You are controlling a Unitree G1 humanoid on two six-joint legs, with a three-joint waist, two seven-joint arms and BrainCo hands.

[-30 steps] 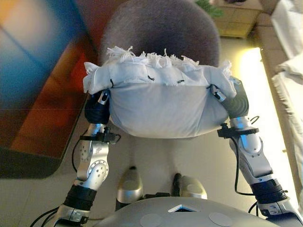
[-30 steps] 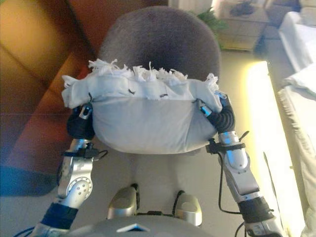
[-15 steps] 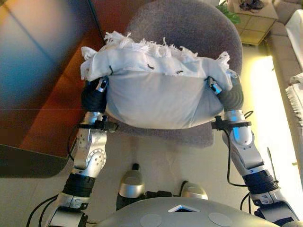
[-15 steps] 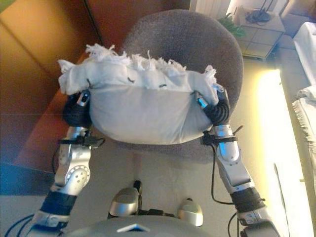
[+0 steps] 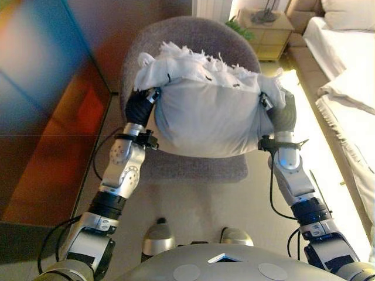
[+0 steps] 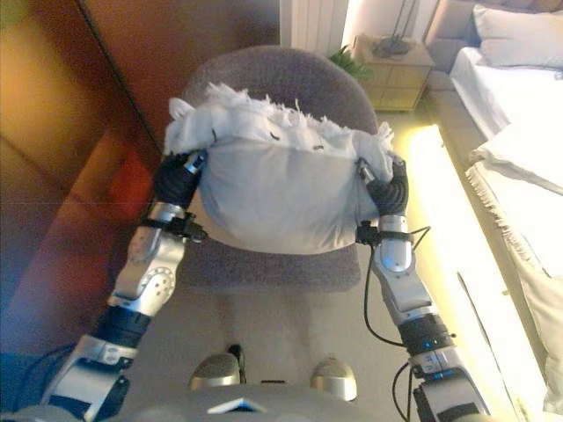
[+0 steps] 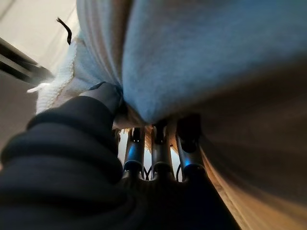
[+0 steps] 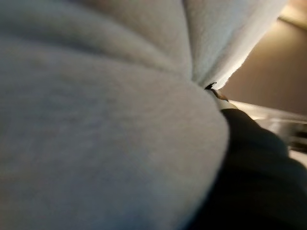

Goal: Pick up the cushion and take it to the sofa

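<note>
- Left hand (image 5: 139, 107): its fingers (image 7: 161, 155) ran under the pale cushion (image 5: 208, 114) and its thumb (image 7: 106, 96) pressed into the cloth at the seam, so the hand was clamped on the cushion's left end.
- Right hand (image 5: 282, 114): only the dark ribbed cover and a silver metal finger showed, pressed against the cushion's right end; the other fingers were buried in the fabric, and whether they were apart or closed could not be told.
- Cushion: held off the seat between the two hands, in front of the robot's chest, with its white fringed edge (image 5: 193, 58) uppermost and on the far side. Its smooth grey-white face bulged toward the camera.
- Round grey chair (image 5: 176, 35): directly below and behind the cushion; its back rose beyond the fringe and its seat front showed beneath the cushion's lower edge.
- Reddish-brown panel (image 5: 64, 123): to the robot's left of the chair.
- Small wooden cabinet (image 5: 265, 36): beyond the chair, to the right, with a green plant (image 5: 239, 29) just beside it.
- White bedding (image 5: 345, 70): along the right edge of the head views, well apart from the cushion.
</note>
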